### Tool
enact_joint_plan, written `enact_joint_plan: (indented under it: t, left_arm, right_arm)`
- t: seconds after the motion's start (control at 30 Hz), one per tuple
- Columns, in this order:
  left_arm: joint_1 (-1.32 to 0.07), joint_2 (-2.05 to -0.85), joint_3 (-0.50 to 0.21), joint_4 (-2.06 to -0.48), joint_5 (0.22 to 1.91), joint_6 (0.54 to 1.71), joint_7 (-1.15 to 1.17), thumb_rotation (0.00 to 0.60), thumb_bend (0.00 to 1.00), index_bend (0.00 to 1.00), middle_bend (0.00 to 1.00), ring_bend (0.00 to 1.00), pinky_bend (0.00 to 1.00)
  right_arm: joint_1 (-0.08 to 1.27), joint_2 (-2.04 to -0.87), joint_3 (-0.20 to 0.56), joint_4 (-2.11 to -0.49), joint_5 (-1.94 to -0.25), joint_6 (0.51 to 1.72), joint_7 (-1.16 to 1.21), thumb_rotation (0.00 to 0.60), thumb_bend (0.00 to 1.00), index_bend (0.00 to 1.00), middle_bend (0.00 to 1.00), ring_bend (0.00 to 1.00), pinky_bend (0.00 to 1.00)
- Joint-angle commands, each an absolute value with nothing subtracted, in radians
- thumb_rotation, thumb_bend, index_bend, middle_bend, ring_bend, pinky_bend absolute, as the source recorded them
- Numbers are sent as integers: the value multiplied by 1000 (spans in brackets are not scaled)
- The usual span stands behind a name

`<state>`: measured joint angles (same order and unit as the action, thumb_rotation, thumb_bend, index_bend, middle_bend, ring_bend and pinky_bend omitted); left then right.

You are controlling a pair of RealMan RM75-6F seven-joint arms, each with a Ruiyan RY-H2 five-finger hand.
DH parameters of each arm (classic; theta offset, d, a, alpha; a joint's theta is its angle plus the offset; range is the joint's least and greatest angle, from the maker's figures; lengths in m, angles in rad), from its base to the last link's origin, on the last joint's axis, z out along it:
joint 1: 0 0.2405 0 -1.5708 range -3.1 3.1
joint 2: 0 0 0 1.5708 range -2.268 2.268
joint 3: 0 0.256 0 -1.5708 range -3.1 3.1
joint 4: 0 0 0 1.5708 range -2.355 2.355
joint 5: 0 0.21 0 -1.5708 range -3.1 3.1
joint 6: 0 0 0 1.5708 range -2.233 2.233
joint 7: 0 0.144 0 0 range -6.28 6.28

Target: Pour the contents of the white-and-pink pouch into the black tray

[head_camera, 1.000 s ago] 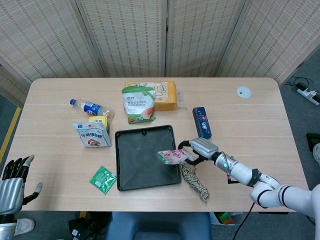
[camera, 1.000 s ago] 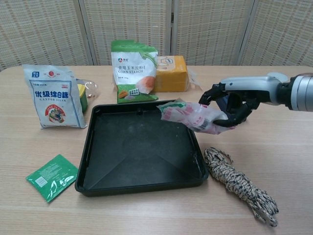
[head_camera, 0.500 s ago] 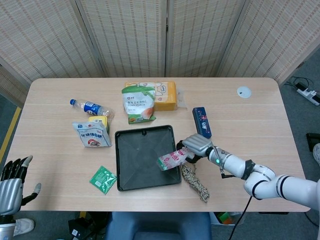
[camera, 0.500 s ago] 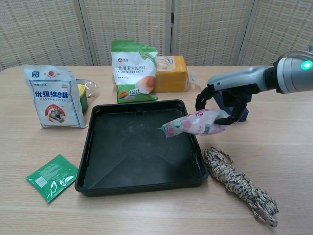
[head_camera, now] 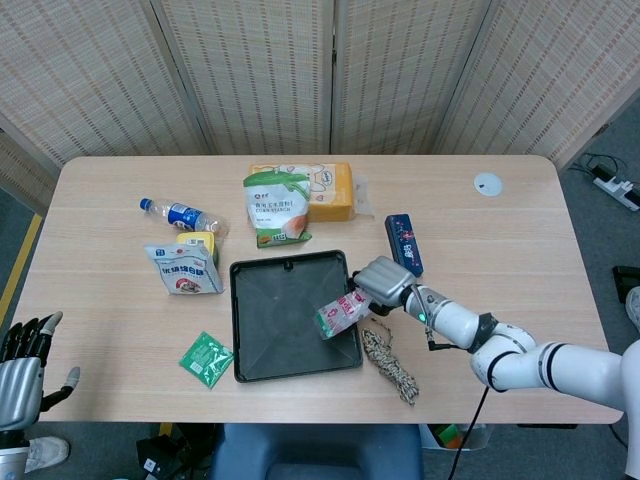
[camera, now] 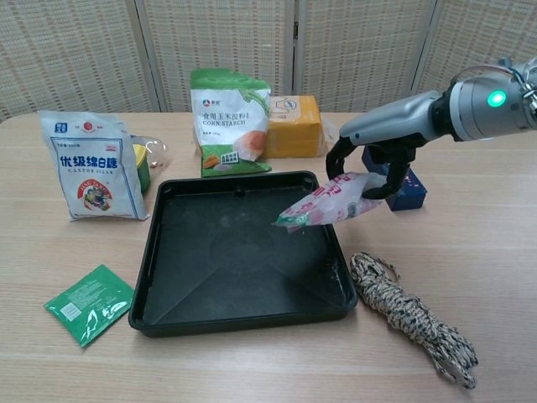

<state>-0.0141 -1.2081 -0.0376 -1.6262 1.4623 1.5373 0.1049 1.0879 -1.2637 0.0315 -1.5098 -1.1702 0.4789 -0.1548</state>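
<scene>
Right hand (camera: 367,170) pinches the upper end of the white-and-pink pouch (camera: 323,203), holding it tilted mouth-down in the air over the right side of the black tray (camera: 237,252). It looks light, soft and crinkly, likely slippery film, so a grip at the closed end suits pouring. Left hand (head_camera: 20,362) hangs spread, off the table's edge.

Glossy plastic pouch (camera: 329,202), matt black plastic tray (camera: 168,277), pale wood-grain table (camera: 495,252), rough braided rope (camera: 409,317).
</scene>
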Motion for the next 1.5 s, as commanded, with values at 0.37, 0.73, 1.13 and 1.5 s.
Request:
enact_joint_plan:
  t: [0.37, 0.73, 1.13, 1.5]
  left_arm:
    - [-15, -1206, -38, -1630, 1462, 1536, 109, 600, 396, 49, 131, 94, 0]
    - [-17, -1205, -40, -1634, 1460, 1533, 112, 600, 396, 48, 131, 94, 0]
    - [-14, -1206, -40, -1633, 1459, 1536, 113, 600, 396, 47, 131, 94, 0]
    - [-18, -1208, -40, -1637, 1461, 1532, 120, 600, 396, 45, 131, 93, 0]
  right_arm:
    - [1148, -1317, -39, -1533, -971, 609, -474, 600, 923, 771, 660, 1000, 1000]
    - [1145, -1353, -67, -1515, -974, 711, -623, 600, 924, 772, 661, 1000, 1000]
    - [1115, -1381, -40, -1513, -971, 739, -607, 600, 923, 772, 661, 1000, 1000]
    - [966, -1413, 35, -1433, -1151, 789, -170, 600, 922, 772, 661, 1000, 1000]
